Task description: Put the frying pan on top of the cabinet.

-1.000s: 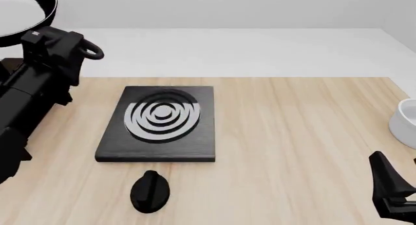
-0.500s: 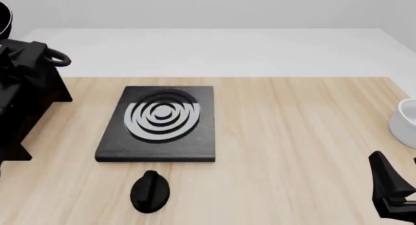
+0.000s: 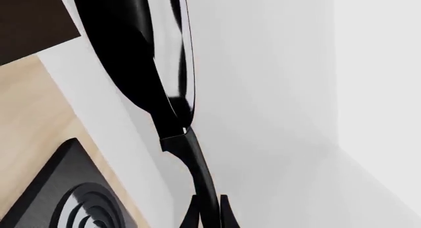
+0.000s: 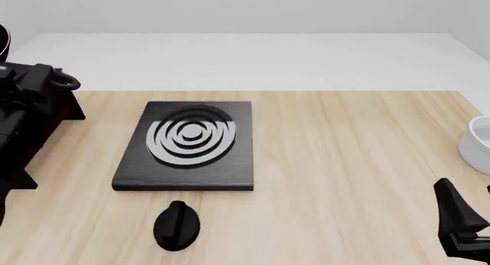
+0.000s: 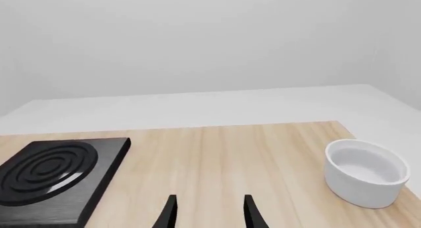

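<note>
Front view: the left arm stands at the far left edge of the worktop, in front of the dark cabinet, whose top is mostly hidden by it. The ringed end of the pan's handle projects rightward beside the arm; a sliver of the pan's rim shows at the frame's upper left corner.

Left wrist view: the pan is seen edge-on, held in the air, its handle running back between the left jaws, which are closed on the handle. A corner of the cabinet lies beyond the pan; whether the pan touches it cannot be told.

Centre left of the worktop: a square stove plate with grey rings; a black knob lies just near of it, apart from the plate.

Right side: the right jaws hover low at the near right, parted and holding nothing. A white bowl sits at the right edge of the worktop, far of these jaws and well apart from the plate.
</note>
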You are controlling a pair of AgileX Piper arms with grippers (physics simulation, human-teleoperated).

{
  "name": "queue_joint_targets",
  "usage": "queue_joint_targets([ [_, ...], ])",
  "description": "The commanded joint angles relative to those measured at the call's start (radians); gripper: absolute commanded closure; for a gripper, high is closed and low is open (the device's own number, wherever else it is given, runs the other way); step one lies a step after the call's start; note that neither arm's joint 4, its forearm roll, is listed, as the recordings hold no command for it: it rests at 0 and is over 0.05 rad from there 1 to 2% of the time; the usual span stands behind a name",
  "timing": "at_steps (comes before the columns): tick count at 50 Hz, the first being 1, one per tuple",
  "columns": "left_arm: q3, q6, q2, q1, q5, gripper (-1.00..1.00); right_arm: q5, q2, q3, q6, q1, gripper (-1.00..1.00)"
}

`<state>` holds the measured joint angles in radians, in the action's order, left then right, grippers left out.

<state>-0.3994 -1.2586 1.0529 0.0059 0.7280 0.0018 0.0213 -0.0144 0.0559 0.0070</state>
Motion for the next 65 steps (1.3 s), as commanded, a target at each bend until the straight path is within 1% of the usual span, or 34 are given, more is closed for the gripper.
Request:
queue_joint_targets([
  [1, 0.004, 0.009, 0.033, 0.016, 0.049, 1.0, 0.0, 0.004, -0.003, -0.001, 0.0, -1.0],
  [8, 0.018, 0.002, 0.083, 0.011, 0.084, 1.0, -0.009, 0.008, 0.003, 0.0, -0.001, -1.0],
  [13, 0.017, 0.002, 0.084, 0.016, 0.085, 1.0, -0.002, 0.005, -0.001, -0.003, 0.0, -1.0],
  [18, 0.021, 0.0, 0.092, 0.023, 0.097, 1.0, -0.004, 0.008, -0.001, 0.008, -0.006, -1.0],
  [21, 0.024, -0.014, 0.124, 0.017, 0.118, 1.0, -0.005, 0.008, -0.002, 0.007, -0.005, -1.0],
  [29, 0.029, -0.02, 0.171, 0.037, 0.161, 1.0, -0.019, 0.017, 0.005, 0.006, -0.004, -1.0],
  [37, 0.03, -0.018, 0.19, 0.049, 0.177, 1.0, -0.034, 0.026, 0.012, 0.003, -0.002, -1.0],
  [52, 0.027, -0.032, 0.27, 0.059, 0.226, 1.0, -0.029, 0.026, 0.012, -0.005, 0.001, -1.0],
  [65, 0.021, -0.036, 0.305, 0.066, 0.245, 1.0, -0.033, 0.032, 0.012, -0.008, 0.002, -1.0],
])
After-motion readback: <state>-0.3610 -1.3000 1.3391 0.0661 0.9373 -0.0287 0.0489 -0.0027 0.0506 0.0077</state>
